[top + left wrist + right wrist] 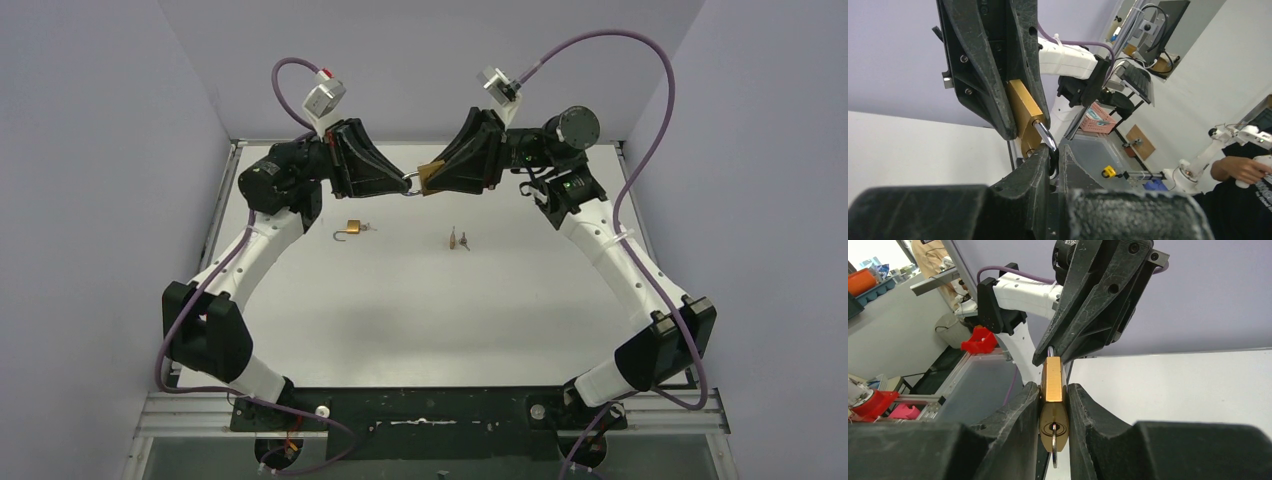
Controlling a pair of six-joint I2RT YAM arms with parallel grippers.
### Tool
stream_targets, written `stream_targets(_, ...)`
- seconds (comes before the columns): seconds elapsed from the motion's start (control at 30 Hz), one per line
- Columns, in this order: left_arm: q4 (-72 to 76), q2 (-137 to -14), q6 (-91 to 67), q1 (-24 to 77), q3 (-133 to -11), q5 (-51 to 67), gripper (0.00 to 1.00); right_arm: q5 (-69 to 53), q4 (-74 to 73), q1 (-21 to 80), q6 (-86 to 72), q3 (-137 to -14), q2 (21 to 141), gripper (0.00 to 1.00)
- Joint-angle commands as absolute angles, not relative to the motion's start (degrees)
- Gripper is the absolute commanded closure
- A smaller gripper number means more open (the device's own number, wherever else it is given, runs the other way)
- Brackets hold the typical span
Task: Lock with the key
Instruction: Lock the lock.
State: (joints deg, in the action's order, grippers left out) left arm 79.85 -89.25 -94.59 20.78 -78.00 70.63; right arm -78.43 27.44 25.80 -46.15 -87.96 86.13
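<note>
A brass padlock [1053, 390] hangs in the air between the two arms at the back of the table. My right gripper [1053, 392] is shut on its brass body, one finger on each flat side. A key [1054, 452] sticks out of the keyhole in the padlock's bottom face. My left gripper [1054, 150] is shut on the steel shackle [1046, 136], which runs up into the brass body [1023, 107]. From above, the left gripper [400, 184] and the right gripper [434, 180] meet tip to tip around the padlock [430, 170].
A second small brass padlock [349, 230] with its shackle open lies on the white table [420, 310] left of centre. A small bunch of keys [458, 239] lies to its right. Grey walls close in the table on the left, right and back.
</note>
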Motion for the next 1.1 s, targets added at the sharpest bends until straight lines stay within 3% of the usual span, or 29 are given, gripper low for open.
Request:
stream_targets(0.0, 79.89, -90.26, -88.80, 26.46, -78.27, 63.71, 1.00, -68.71, 27.09, 32.94, -43.62, -90.36, 88.34, 1.00)
stream_targets(0.73, 79.98, -94.87, -80.87, 29.73, -76.85, 59.30, 1.00, -64.24, 47.22, 38.94, -58.83, -85.84, 93.77, 1.00)
stream_targets(1.07, 79.98, -94.80, -85.23, 23.09, -77.61, 60.58, 1.00, -64.76, 38.95, 33.97, -53.95, -88.02, 91.27, 1.00)
